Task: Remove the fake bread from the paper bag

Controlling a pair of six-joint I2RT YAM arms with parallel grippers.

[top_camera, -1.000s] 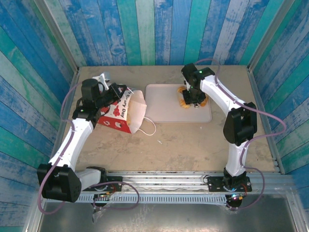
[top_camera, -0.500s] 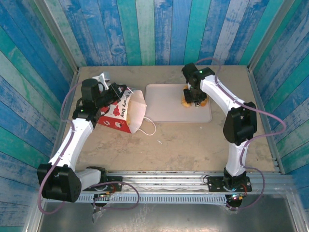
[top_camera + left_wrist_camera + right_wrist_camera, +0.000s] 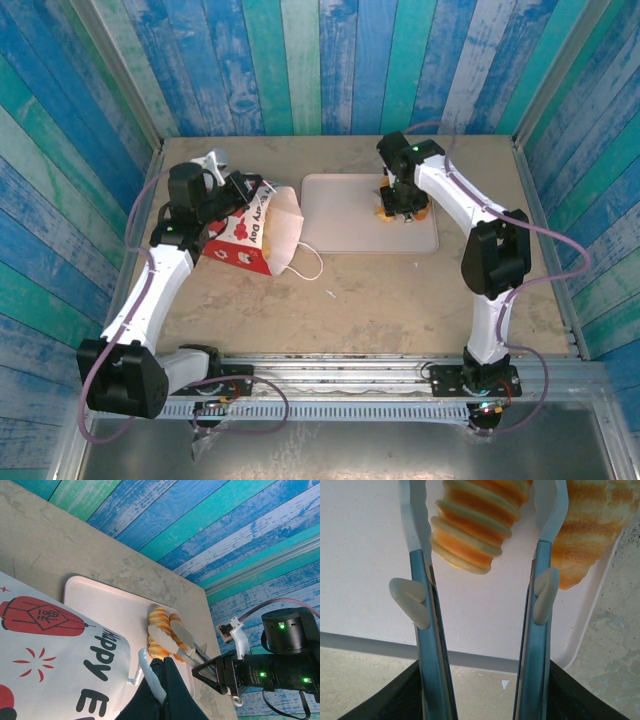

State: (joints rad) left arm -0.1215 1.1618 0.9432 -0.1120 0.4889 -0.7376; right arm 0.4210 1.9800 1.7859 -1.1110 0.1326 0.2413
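Bread (image 3: 158, 616): at least two orange-brown toy pastries lie on the pink tray (image 3: 340, 225), upper right of centre in the top view. The right gripper (image 3: 482, 500) is over them. Its jaws stand partly apart on either side of a ridged croissant (image 3: 470, 535), seemingly just clear of it. The red-and-white bag (image 3: 255, 232) lies on its side left of the tray, mouth toward it, one cord handle pinched in the closed left gripper (image 3: 245, 190). Whether more pastries are inside cannot be told, so the task looks at least partly done.
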